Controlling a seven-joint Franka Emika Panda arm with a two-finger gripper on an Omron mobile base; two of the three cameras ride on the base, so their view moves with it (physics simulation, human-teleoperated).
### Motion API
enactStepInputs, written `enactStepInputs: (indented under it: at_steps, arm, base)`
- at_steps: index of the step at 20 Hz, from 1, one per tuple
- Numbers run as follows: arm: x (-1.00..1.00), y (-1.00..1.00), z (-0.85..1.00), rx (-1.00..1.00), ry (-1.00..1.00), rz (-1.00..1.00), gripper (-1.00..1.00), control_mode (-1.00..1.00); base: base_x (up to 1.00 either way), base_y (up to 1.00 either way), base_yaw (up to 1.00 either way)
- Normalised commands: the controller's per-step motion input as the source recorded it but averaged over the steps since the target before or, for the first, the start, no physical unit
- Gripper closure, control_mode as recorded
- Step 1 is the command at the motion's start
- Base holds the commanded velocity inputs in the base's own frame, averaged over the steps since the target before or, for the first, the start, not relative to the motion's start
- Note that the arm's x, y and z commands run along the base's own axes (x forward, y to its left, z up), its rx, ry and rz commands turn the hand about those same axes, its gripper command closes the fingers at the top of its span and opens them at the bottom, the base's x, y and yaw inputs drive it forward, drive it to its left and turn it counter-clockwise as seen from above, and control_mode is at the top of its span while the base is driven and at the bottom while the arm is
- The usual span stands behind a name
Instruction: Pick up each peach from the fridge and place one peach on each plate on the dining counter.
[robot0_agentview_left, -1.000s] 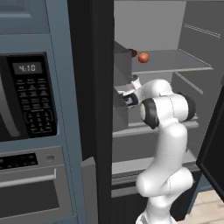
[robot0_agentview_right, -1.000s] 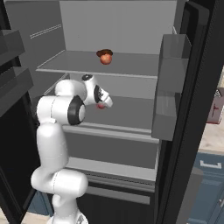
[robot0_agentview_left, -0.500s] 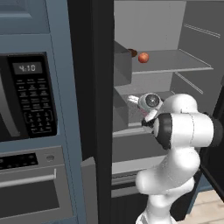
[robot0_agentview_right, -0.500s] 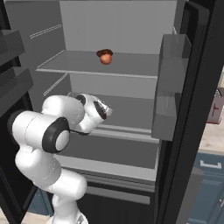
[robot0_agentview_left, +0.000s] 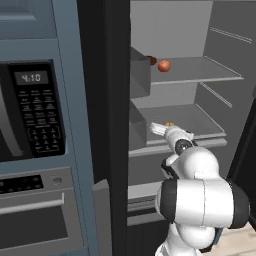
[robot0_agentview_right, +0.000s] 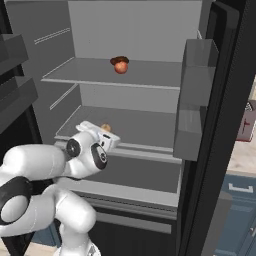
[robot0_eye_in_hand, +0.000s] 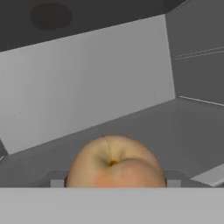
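Observation:
The fridge (robot0_agentview_left: 210, 30) stands open. One peach (robot0_agentview_left: 163, 65) (robot0_agentview_right: 120, 67) rests on its upper shelf. A second peach (robot0_eye_in_hand: 114, 162) sits right in front of the hand camera, low and centred, with my gripper (robot0_agentview_left: 167, 126) (robot0_agentview_right: 106, 131) shut on it. From the base views only a small orange bit of this peach (robot0_agentview_right: 105, 127) peeks past the hand, just above the front of the lower shelf (robot0_agentview_right: 140, 127). My own fingers are mostly hidden by the fruit. The plates and the dining counter are out of view.
A dark brown item (robot0_agentview_right: 120, 59) lies behind the upper peach. Boxy door bins (robot0_agentview_right: 197, 75) hang on the open right door; another bin (robot0_agentview_left: 140, 70) juts in on the left. A black microwave (robot0_agentview_left: 35, 110) and an oven (robot0_agentview_left: 35, 220) fill the cabinet left of the fridge.
The arm has folded, its elbow swinging toward the cameras. The hand has drawn back from deep over the lower shelf to its front edge, and the held peach went with it.

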Motion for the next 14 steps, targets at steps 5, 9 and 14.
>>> enactStepInputs:
  at_steps: [5, 9, 14]
  arm:
    - [-0.36, -0.77, 0.74, 0.17, 0.00, 0.00, 1.00, -1.00]
    - [-0.57, -0.60, 0.41, 0.09, 0.05, -0.02, 1.00, -1.00]
    - [-0.85, -0.08, 0.52, 0.00, 0.26, -0.06, 1.00, -1.00]
  base:
    - [0.00, 0.00, 0.00]
    - [0.00, 0.00, 0.00]
    - [0.00, 0.00, 0.00]
